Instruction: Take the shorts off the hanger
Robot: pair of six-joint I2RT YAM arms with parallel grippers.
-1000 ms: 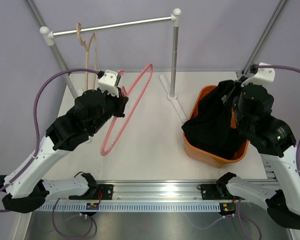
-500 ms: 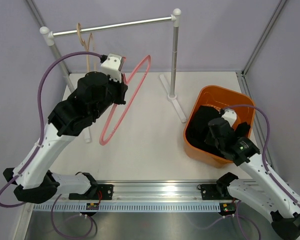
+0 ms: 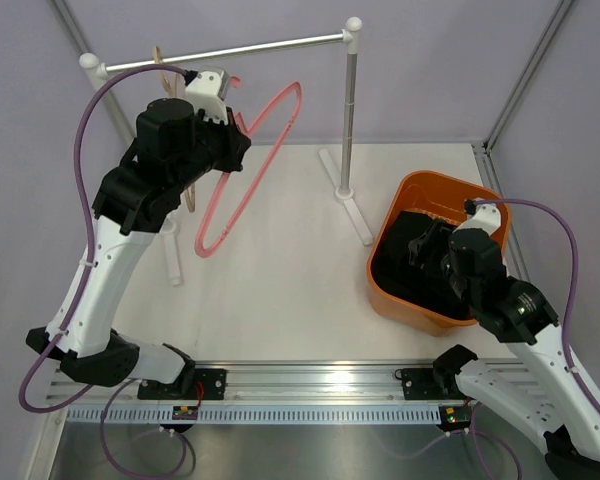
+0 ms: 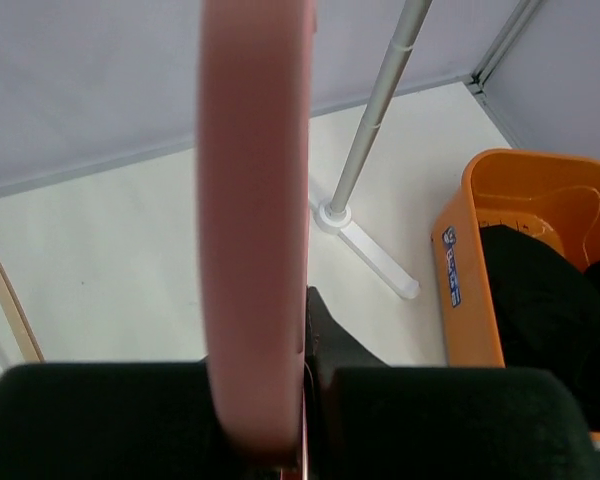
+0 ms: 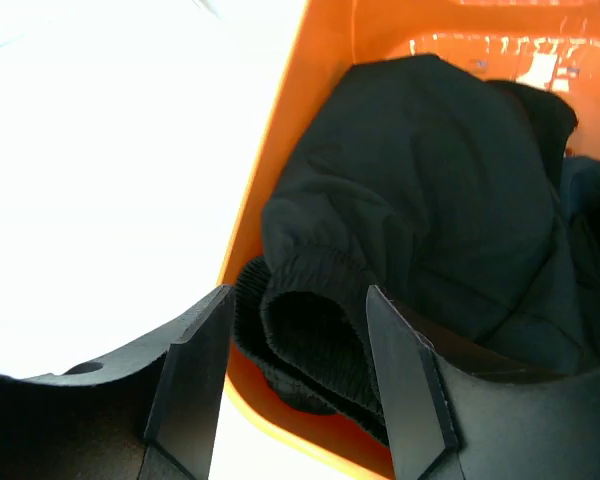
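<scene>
Shorts (image 5: 430,170) lie bunched inside the orange basket (image 3: 420,180), none on the pink hanger (image 3: 245,190), which is bare and held well to the left of the basket, up near the rail (image 3: 230,48). Left pincer (image 4: 280,400) clenched on the pink hanger, bar running straight up between the pads. Right pincer (image 5: 298,300) released, jaws spread, empty, poised over the basket's near wall; a thick elastic waistband (image 5: 310,350) is folded over directly below the gap, draped against that wall. Cloth reads as black, matte, soft; a bluer fold shows deeper in the basket on the far right side, so likely two garments piled together, boundary between them not clear. Judgement on handling: light, fully limp, will not keep any shape when lifted and will trail and drag. Not fragile or slippery, but prone to snag on the basket rim. Best hold, if one is needed, is the gathered waistband: thicker, ribbed, gives the pads bulk to bite. A pinch on a flat panel risks catching a single thin layer, or both garments at once. Task appears essentially complete as the things lie.
</scene>
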